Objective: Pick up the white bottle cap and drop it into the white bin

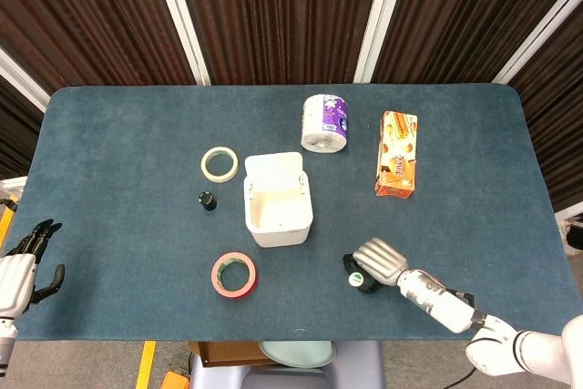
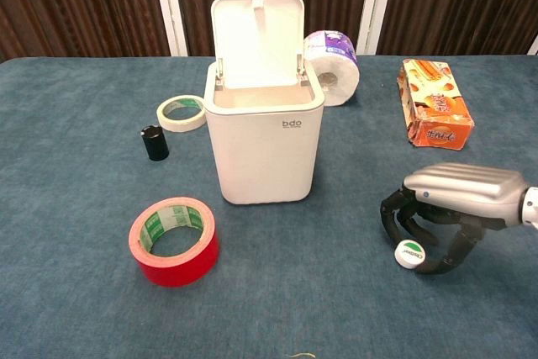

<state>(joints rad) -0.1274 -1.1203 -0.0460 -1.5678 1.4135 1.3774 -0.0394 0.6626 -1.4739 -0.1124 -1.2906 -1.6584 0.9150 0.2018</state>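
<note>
The white bottle cap with a green mark lies low at the table's front right, small in the head view. My right hand arches over it, fingers curled on its left and the thumb against its right, so the cap is pinched between them. From the head view the right hand leaves most of the cap in sight. The white bin stands mid-table with its lid raised, left of and beyond the hand; its open top shows from above. My left hand hangs off the table's left edge, fingers apart, holding nothing.
A red tape roll lies in front of the bin to the left. A black cap and a cream tape ring sit left of the bin. A toilet roll and an orange box are at the back right.
</note>
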